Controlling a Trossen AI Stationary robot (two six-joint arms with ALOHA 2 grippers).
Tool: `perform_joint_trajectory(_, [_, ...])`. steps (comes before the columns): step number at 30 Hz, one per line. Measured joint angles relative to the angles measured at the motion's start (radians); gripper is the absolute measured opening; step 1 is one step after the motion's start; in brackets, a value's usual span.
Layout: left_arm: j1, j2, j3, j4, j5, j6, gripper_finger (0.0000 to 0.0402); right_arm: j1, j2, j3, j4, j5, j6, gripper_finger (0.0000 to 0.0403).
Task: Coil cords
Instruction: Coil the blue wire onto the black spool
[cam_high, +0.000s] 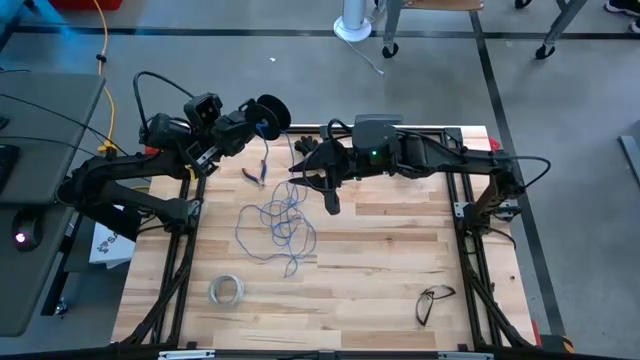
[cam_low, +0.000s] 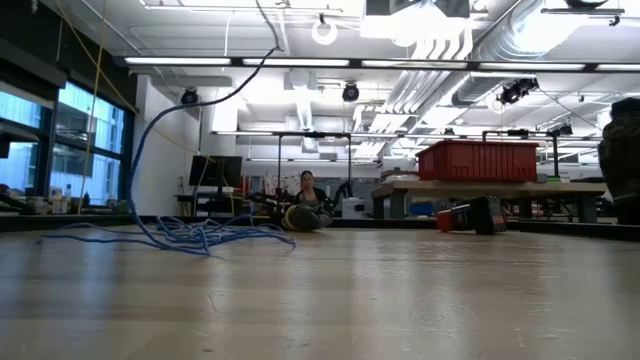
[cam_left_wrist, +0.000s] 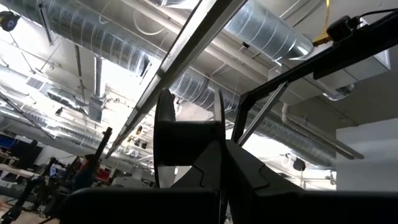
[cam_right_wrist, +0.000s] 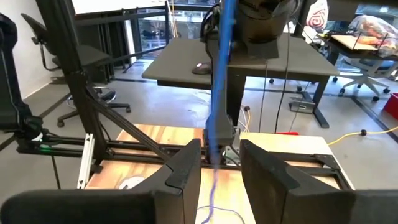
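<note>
Your right gripper fingers part-spread around wire, grip unclear; your left gripper pinches spool above table's far edge.

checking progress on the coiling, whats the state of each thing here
spool: held up off the table in the left gripper
wire: mostly a loose tangle on the table, one strand rising between the right gripper jaws
tape ring: lying flat
glasses: lying on the table, unfolded

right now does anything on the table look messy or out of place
Yes: the wire lies in a loose tangle mid-table instead of wound on the spool, which the left claw holds raised. One strand runs up between the right claw's fingers.
</note>
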Motion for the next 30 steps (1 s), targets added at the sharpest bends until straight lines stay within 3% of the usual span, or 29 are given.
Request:
perform_joint_trajectory(15, [0.0,0.0,0.0,0.0,0.0,0.001,0.0,0.001,-0.001,0.0,0.013,-0.005,0.0,0.0099])
perform_joint_trajectory(21, [0.0,0.0,0.0,0.0,0.0,-0.004,0.0,0.004,-0.001,0.0,0.007,-0.048,0.011,0.0012])
perform_joint_trajectory(30, [-0.029,0.025,0.0,-0.006,-0.081,-0.218,0.0,0.031,0.009,0.002,0.126,0.025,-0.011,0.0002])
